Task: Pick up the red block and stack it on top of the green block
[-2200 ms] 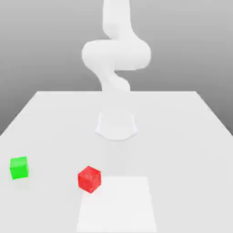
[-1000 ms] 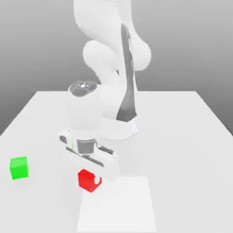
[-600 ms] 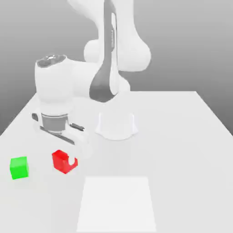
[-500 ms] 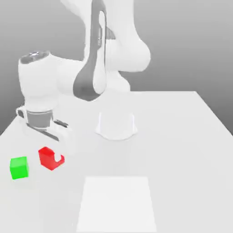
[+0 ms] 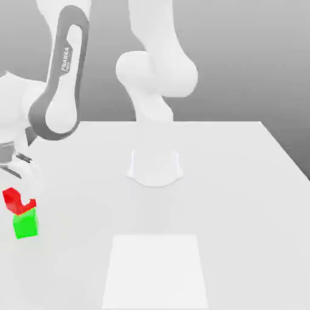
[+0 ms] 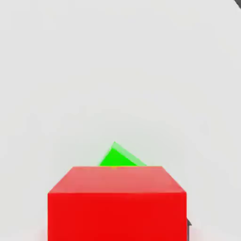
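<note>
The gripper (image 5: 22, 195) is clamped on the red block (image 5: 16, 200), holding it in the air at about nine o'clock in the exterior view, far out on the white table (image 5: 230, 181). The green block (image 5: 26, 224) rests on the table directly beneath, at six o'clock from the red one, the two nearly touching. In the hand view the red block (image 6: 116, 203) covers most of the green block (image 6: 120, 157)

Table (image 5: 242, 200): flat white top. Resting on it: the green block (image 5: 25, 224), near the exterior view's left edge; the robot's round white base (image 5: 155, 168), centre, farther back; a brighter white square patch (image 5: 155, 271) at the near middle.
</note>
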